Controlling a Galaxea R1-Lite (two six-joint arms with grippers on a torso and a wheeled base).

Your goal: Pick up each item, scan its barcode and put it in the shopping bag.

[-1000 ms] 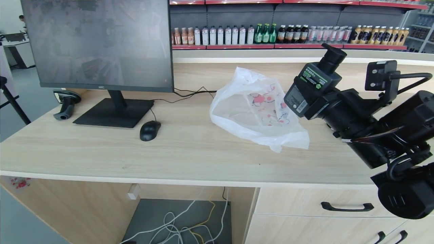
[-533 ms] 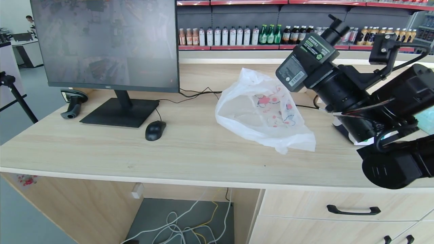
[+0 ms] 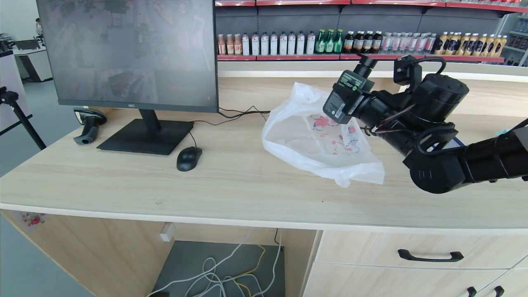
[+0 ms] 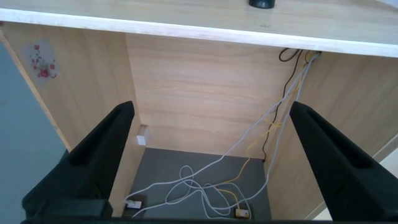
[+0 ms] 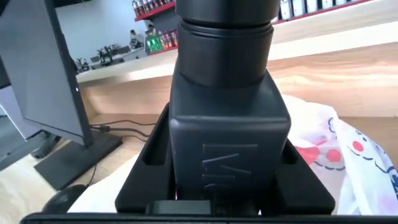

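Bottle point(image 3: 347, 98) in R gripper point(image 3: 357, 108), by bag point(image 3: 313, 144)

I'm getting bright, even store light on the counter point(image 3: 231, 181). The monitor point(image 3: 128, 53) is throwing back dull reflections, the shopping bag point(image 3: 317, 140) is casting a soft shadow, and straight edges are bowing at the corners.

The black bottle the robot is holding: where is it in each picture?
Head view: right of centre, bottle in the right jaws, at the bag's upper edge.
Right wrist view: bottle centre, close up, bag behind.
Left wrist view: faces cables under the counter instead.
Shared landmark: the bag.
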